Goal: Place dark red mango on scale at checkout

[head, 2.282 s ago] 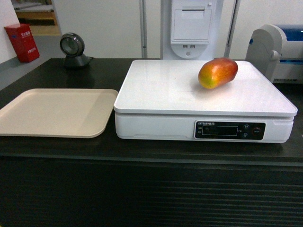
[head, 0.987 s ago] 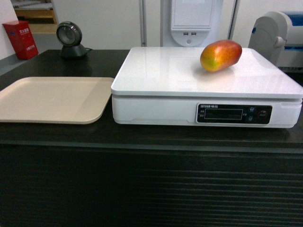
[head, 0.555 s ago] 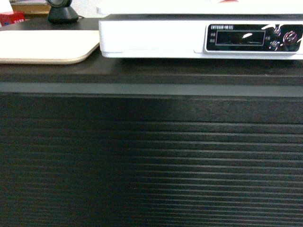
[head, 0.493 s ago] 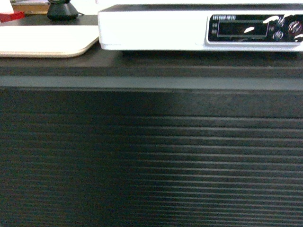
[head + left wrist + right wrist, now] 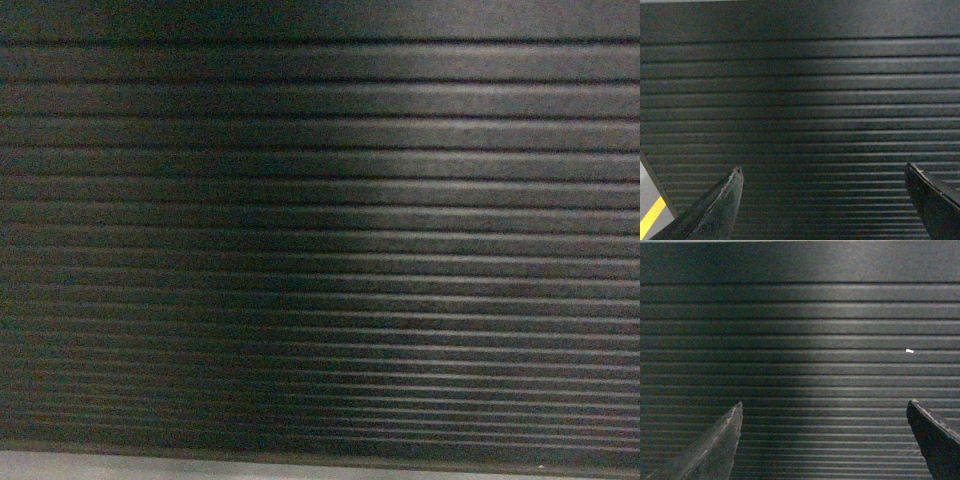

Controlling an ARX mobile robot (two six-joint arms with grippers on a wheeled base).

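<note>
Dark, horizontally ribbed panelling fills every view; it is the front face of the checkout [image 5: 320, 230], seen from close by and low down.

Head view: ribs run edge to edge across the panel. Along the bottom edge a thin pale grey strip [image 5: 200, 466] shows, apparently the floor. No countertop, no arm and no gripper appears here.

Left wrist view: the left gripper [image 5: 825, 202] faces the ribbed panel with its two dark fingers set wide apart at the lower corners and nothing between them. It is spread and empty. At the lower left edge, past the panel's end, a patch of grey floor [image 5: 647, 187] with a yellow line [image 5: 651, 217] is visible.

Right wrist view: the right gripper [image 5: 826, 442] stands likewise, fingers far apart, nothing held, pointed at the same ribbed face. A small white fleck [image 5: 910, 351] sits on one rib toward the right edge; its nature cannot be determined.

Finding on the task: neither the dark red mango nor the scale is in any view, so the fruit's location cannot be confirmed. Both grippers being empty fits a completed placement or one not begun; these views alone do not settle which.
</note>
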